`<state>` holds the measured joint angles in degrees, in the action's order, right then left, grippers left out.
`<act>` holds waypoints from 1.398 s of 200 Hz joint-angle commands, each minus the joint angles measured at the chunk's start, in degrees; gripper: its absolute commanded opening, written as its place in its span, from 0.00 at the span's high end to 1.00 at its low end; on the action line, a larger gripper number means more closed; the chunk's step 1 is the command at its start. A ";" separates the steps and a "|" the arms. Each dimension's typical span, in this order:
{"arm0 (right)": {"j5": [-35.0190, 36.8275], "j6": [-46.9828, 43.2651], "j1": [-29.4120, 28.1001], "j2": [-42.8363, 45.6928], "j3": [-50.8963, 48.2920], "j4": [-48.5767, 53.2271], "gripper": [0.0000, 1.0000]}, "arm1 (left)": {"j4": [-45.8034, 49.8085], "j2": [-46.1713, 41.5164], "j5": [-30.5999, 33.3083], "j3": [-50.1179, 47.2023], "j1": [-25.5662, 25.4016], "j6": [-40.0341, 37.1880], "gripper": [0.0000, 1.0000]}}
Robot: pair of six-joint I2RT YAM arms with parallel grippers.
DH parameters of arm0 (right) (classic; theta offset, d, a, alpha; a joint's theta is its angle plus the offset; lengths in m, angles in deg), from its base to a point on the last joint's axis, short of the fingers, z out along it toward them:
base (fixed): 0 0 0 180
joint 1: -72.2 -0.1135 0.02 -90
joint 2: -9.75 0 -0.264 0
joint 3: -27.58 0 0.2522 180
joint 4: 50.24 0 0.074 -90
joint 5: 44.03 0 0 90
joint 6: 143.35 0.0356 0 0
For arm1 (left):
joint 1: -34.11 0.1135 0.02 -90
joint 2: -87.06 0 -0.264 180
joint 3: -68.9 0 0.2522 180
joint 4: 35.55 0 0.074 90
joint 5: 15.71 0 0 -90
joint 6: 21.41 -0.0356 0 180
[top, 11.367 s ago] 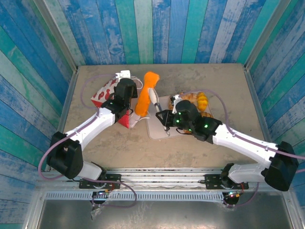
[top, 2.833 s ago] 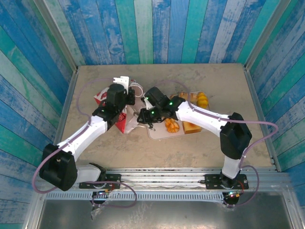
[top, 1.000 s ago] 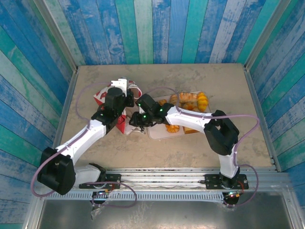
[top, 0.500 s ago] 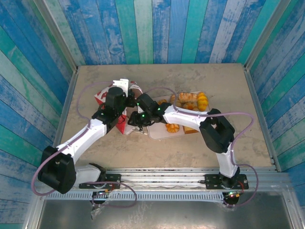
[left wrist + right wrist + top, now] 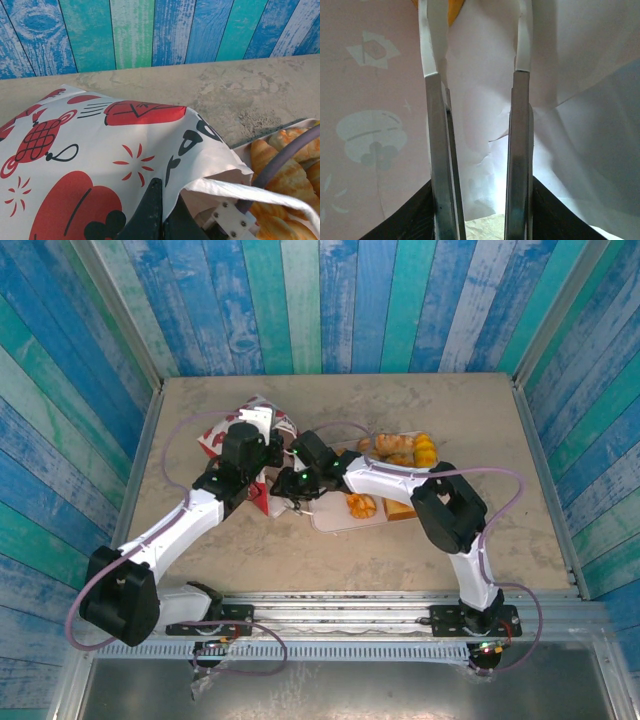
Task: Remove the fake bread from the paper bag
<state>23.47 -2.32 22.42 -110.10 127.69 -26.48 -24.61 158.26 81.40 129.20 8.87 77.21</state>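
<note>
At the left centre of the table (image 5: 470, 410), the left arm covers most of the paper bag (image 5: 216, 440), so from above I get only red patches on each side of the wrist. I cannot read its long axis with any confidence. It seems to lean, with its mouth turned to the right, toward the tray (image 5: 335, 521).

On my left wrist feed the left gripper (image 5: 159, 212) is cut off at the bottom edge. Its dark fingers are pressed together on the bag's rim, holding the white lip up. The printed side fills the lower left of that feed.

The right arm reaches across the tray, and its fingers vanish into the bag's mouth in the top view. On the right wrist feed the right gripper (image 5: 477, 30) is partly open with creased white paper behind it and nothing between the pads. A sliver of orange (image 5: 453, 11) shows at the top edge, too cropped to name. The pale pink printed surface to the left could be the tray or the bag wall, and I can't say which.

The fake bread (image 5: 396, 448) I can see lies on the tray. A row of golden pieces runs left to right along its far edge, and an orange bun and a toast square sit nearer. I cannot make out any bread inside the bag.
</note>
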 commanded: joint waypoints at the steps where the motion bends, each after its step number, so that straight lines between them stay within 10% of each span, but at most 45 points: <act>1: -1.99 1.65 0.58 -2.01 2.31 -3.15 0.55 | -0.84 -1.37 -1.71 0.31 -0.23 0.14 0.97; 182: -2.39 2.09 1.47 -9.32 9.75 -4.38 0.47 | -0.96 -1.17 -3.45 0.01 -0.25 0.26 0.97; 279: 0.14 -1.20 1.18 -4.17 7.63 -2.07 0.89 | -1.24 -2.97 1.38 -2.26 -0.22 -1.07 0.98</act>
<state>21.55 -2.17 23.27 -117.79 136.47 -30.96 -24.51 158.26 80.83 128.81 8.87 77.04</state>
